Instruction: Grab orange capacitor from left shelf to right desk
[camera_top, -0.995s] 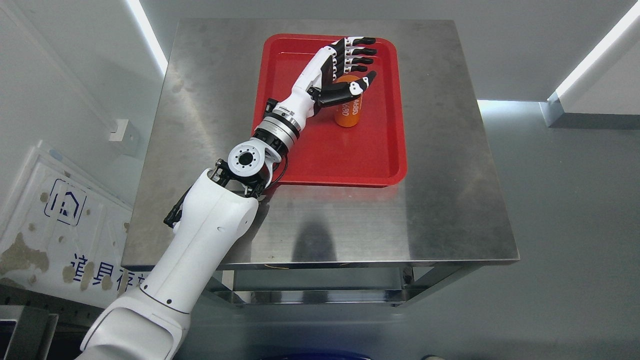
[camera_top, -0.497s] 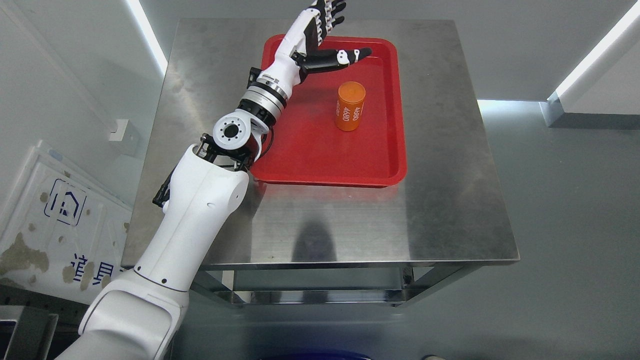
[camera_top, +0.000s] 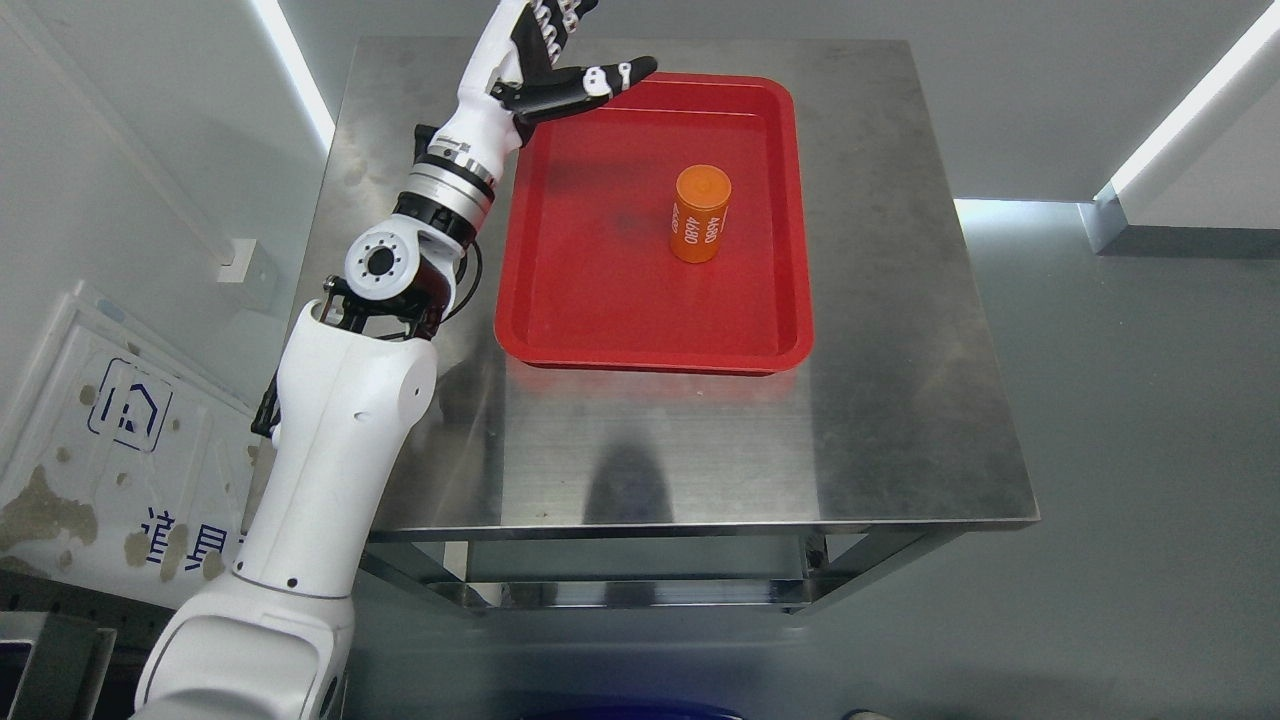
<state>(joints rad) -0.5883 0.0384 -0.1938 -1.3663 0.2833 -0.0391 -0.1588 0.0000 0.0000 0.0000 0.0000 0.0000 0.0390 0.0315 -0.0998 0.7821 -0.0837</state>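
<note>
— Nearest the camera, what shows?

— White upper arm coming in from the lower left, rising past the front left corner of the steel table. It bends at a round grey elbow joint over the table's left side.

— And beyond the elbow?

— Forearm slants up and to the right, along the left edge of the red tray. The left hand sits over the tray's far left corner, partly cut off by the top of the picture.

— Fingers?

— Released. They are stretched out straight and hold nothing; the thumb points right, out over the tray's far rim.

— Where is the orange can-shaped part?

— Orange capacitor stands upright inside the tray, right of its middle and toward the far half. White digits run down its side. It is well apart from the hand, nothing touching it.

— The other arm?

— Cannot be seen.

— Anything beside the table?

— White panel with blue marks, leaning at the lower left.
</note>
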